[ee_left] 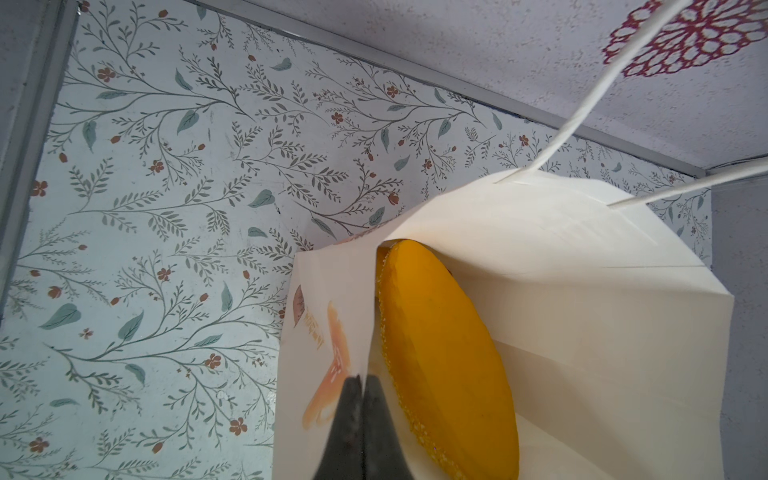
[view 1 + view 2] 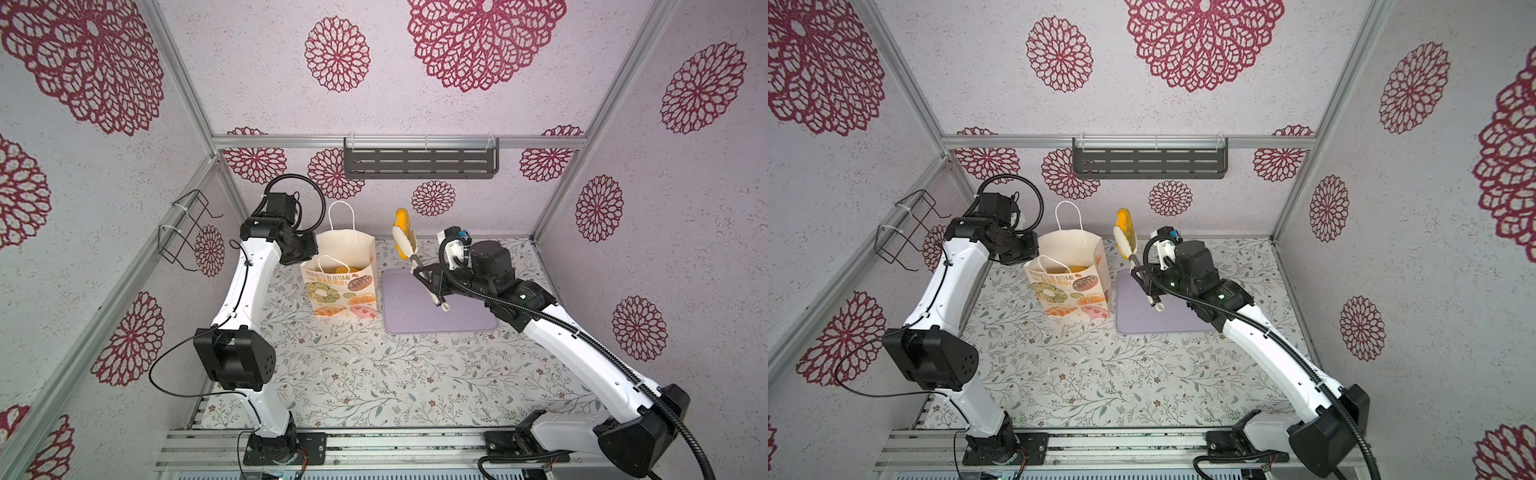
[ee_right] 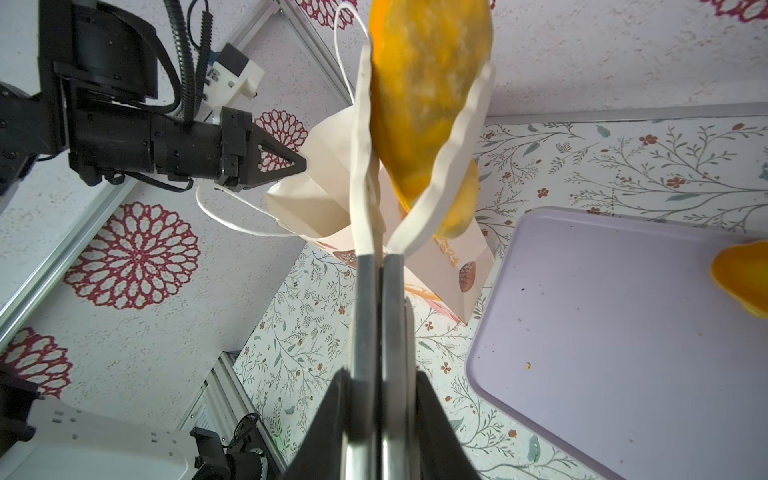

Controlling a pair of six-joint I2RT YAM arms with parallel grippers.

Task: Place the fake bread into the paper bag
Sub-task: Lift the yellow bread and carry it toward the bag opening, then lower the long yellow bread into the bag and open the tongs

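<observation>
On the floral table (image 2: pixel 374 374) the cream printed paper bag (image 2: pixel 345 291) stands upright beside the flat lilac tray (image 2: pixel 415 320), its rim pinched by the closed left gripper (image 1: pixel 361 390). The right gripper (image 3: pixel 382 415) clamps metal tongs (image 3: pixel 376 316) with white tips, which hold an orange oval toy loaf (image 2: pixel 403 220) in the air right of the bag. A second orange loaf (image 1: pixel 449 353) lies inside the bag.

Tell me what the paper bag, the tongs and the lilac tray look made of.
The paper bag: matte cream paper with sharp creases. The tongs: shiny grey handles, likely steel; matte white scalloped tips, perhaps silicone or plastic. The lilac tray: smooth, matte, rounded rim, probably plastic.
</observation>
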